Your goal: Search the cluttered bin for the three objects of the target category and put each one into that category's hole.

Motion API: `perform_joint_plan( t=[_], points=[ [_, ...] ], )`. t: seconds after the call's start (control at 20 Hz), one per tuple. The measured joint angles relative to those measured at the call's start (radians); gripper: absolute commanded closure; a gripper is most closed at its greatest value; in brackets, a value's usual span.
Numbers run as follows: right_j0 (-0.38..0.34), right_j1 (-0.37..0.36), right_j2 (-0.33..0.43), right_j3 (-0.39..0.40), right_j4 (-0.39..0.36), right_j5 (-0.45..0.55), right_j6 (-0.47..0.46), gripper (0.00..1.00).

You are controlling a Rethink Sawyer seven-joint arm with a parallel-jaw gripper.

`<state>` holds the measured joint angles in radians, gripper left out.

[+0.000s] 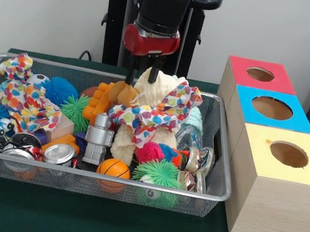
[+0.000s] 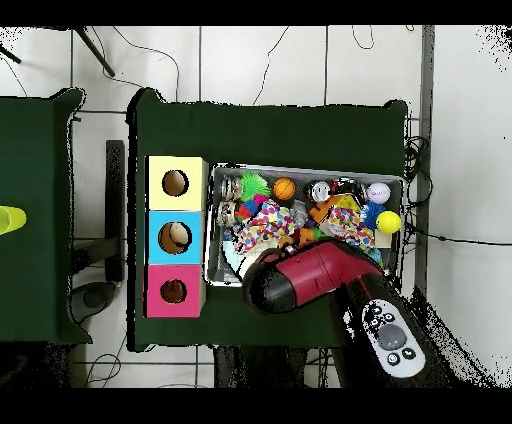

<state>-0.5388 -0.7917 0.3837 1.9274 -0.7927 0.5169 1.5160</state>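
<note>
The red-and-black arm (image 1: 157,9) hangs straight down from above, wrist vertical, gripper (image 1: 142,73) pointing downward with its two dark fingers (image 1: 155,71) wide apart.

We see toys packed throughout the wire bin (image 1: 213,194). The arm (image 2: 320,275) overhangs its robot-side rim. Above the red-topped box (image 1: 279,84) beside the bin, nothing blocks the way.

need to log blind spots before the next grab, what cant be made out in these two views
- Gripper: overhead, the arm's red casing hides it.
- Wire bin, overhead: the arm covers its robot-side part.
- Red-topped box hole: inside too dark overhead; the front view shows only its inner wall.
</note>
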Motion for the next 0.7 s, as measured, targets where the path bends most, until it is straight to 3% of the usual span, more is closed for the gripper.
perform_joint_plan(
  t=[0.2, 0.7],
  points=[
    [0.022, 0.024, -0.035, -0.023, 0.000, -0.042, 0.000, 0.00],
    [-0.003, 0.032, -0.062, -0.055, 0.000, -0.061, 0.000, 0.00]
  ],
)
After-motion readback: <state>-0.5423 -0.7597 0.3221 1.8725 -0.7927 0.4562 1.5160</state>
